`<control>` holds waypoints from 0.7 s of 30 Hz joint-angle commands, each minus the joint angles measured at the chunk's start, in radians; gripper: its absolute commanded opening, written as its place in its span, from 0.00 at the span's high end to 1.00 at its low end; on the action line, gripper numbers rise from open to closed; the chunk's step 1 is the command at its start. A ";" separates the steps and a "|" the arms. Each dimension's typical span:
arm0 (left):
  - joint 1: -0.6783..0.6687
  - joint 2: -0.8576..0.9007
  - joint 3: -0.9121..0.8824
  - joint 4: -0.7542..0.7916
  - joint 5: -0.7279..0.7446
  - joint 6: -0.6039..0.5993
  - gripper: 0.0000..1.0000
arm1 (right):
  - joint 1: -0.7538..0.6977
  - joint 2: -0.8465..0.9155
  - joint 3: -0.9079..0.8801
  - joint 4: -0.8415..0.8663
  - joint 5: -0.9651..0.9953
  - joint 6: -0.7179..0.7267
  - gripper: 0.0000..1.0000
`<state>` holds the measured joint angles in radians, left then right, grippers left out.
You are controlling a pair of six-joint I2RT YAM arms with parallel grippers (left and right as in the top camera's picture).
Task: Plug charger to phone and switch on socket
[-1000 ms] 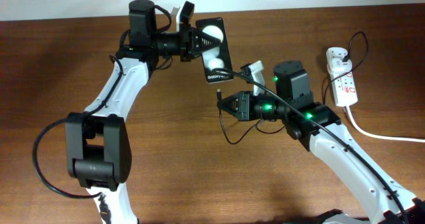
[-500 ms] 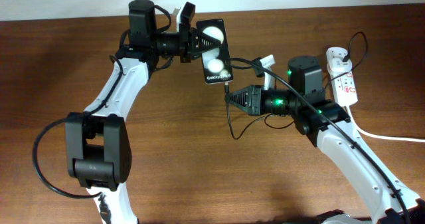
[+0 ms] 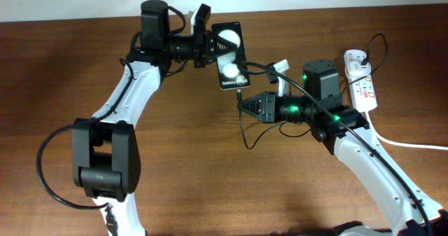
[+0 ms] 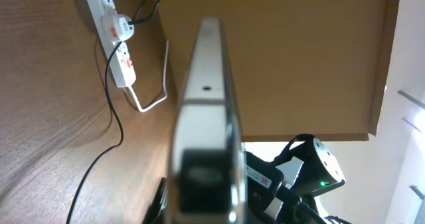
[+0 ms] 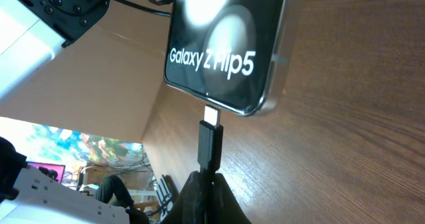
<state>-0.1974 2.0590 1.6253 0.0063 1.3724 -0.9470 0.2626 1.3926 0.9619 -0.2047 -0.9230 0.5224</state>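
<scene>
Found phone (image 3: 229, 56) over the far middle of the table (image 3: 63, 89), apparently raised off the wood, glossy face up, lettered end nearest the right gripper (image 3: 242, 104). Noted left gripper (image 3: 210, 47) clamped on the phone's left long side. Noted right gripper pinched shut around the black body of the connector (image 5: 211, 139) on the charger (image 3: 242, 132), leaving the metal tip exposed. Saw that tip at the phone's lower edge, roughly in line with the port, touching or just entering. Could not tell whether seated. Located socket (image 3: 361, 83) at the table's right side, well apart from both grippers, with white adapter (image 3: 355, 57) at its far end. Could not read switch position.

Judged step in hand: insertion, early to midway through the task.

Recommend pushing straight along the phone's long axis, with no sideways drift, to avoid jamming or scraping the port rim. Recommend a firm left hold as counter-force. Advise keeping slack in the charger's loop below, to avoid dragging the tip off line. Release only after confirming metal fully hidden. Leave switching for afterwards.
</scene>
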 commanded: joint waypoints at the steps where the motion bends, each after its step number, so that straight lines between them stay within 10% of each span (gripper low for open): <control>1: -0.012 0.002 0.012 0.008 0.008 -0.010 1.00 | 0.000 0.004 -0.008 0.004 -0.013 -0.013 0.96; 21: -0.037 0.002 0.012 0.008 -0.011 -0.011 1.00 | -0.001 0.004 -0.008 0.000 -0.008 -0.013 0.96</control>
<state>-0.2253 2.0590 1.6253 0.0086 1.3350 -0.9474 0.2626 1.3926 0.9588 -0.2024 -0.9264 0.5201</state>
